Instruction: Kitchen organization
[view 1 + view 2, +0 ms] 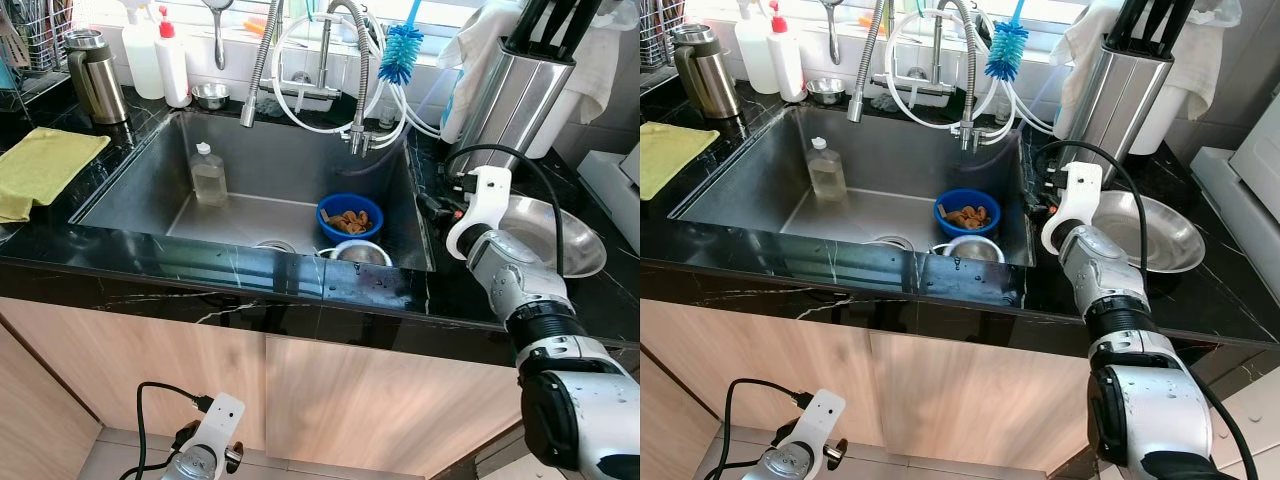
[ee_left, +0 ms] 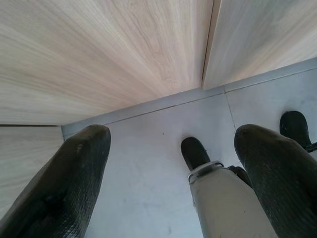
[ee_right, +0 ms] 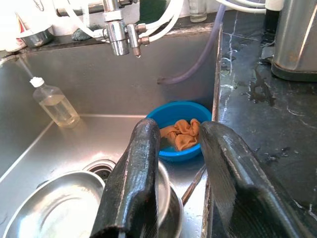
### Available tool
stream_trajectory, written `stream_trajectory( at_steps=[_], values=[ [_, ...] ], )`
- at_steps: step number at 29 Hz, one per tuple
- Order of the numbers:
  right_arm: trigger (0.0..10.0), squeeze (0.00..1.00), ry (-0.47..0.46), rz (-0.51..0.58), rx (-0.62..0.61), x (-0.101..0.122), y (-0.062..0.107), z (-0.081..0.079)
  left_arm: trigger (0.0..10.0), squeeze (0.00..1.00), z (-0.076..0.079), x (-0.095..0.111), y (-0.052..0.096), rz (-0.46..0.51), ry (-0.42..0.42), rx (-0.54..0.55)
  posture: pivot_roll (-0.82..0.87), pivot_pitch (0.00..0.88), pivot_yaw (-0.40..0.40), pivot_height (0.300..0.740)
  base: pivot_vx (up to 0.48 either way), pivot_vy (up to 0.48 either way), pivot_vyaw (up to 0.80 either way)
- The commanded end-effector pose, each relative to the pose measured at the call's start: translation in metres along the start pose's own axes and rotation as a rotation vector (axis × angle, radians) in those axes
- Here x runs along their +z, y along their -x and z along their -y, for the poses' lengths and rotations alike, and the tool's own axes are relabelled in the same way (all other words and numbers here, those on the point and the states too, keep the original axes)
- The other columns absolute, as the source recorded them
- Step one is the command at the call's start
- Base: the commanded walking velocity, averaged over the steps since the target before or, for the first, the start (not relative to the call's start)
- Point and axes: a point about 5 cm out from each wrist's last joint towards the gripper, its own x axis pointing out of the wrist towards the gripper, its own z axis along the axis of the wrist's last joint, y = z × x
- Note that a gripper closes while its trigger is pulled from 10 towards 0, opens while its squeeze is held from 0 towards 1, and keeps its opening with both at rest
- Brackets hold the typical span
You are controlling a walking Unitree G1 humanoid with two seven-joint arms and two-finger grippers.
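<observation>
Your right gripper (image 3: 181, 163) hovers over the sink's (image 1: 140, 185) right rim, fingers parted and holding nothing. Below it sits a blue bowl (image 1: 350, 215) of brown scraps beside two steel bowls (image 3: 54, 208) near the drain — a clear bottle (image 1: 208, 175) stands further left. Your left gripper (image 2: 173, 163) hangs released by the wooden cabinet doors (image 2: 124, 49) under the black desk (image 1: 470, 290).

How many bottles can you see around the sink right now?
3: a clear bottle standing inside the sink, and a white bottle beside a red-capped bottle on the back ledge. Others may be hidden.
</observation>
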Motion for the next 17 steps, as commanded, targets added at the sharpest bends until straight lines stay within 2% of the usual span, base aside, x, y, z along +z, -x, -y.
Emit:
stream_trajectory(
  at_steps=[1, 6, 10, 11, 15, 17],
  values=[
    [10.0, 0.0, 0.056, 0.072, -0.067, 0.017, 0.001, 0.004, 10.0, 0.0, 0.001, 0.006, -0.001, 0.018, -0.013, 0.0, 0.14, 0.031, -0.139, 0.74, 0.0, 0.0, 0.0],
    [10.0, 0.0, 0.099, 0.193, -0.192, 0.036, 0.012, 0.013, 10.0, 0.0, 0.001, 0.006, -0.001, 0.018, -0.015, 0.0, 0.14, 0.029, -0.136, 0.74, 0.0, 0.0, 0.0],
    [10.0, 0.0, 0.074, 0.326, -0.381, 0.047, 0.045, 0.035, 10.0, 0.0, 0.0, 0.005, -0.001, 0.015, -0.019, 0.0, 0.13, 0.021, -0.125, 0.74, 0.0, 0.0, 0.0],
    [10.0, 0.0, 0.074, 0.326, -0.381, 0.047, 0.045, 0.035, 10.0, 0.0, 0.0, 0.005, -0.001, 0.015, -0.019, 0.0, 0.13, 0.021, -0.125, 0.74, 0.0, 0.0, 0.0],
    [10.0, 0.0, 0.051, 0.37, -0.517, 0.045, 0.073, 0.052, 10.0, 0.0, 0.0, 0.004, -0.001, 0.013, -0.027, -0.006, 0.12, 0.012, -0.121, 0.74, 0.0, 0.0, 0.0],
    [10.0, 0.0, 0.041, 0.378, -0.555, 0.043, 0.079, 0.056, 10.0, 0.0, 0.0, 0.004, -0.001, 0.013, -0.029, -0.007, 0.12, 0.012, -0.121, 0.74, 0.0, 0.0, 0.0]
  ],
)
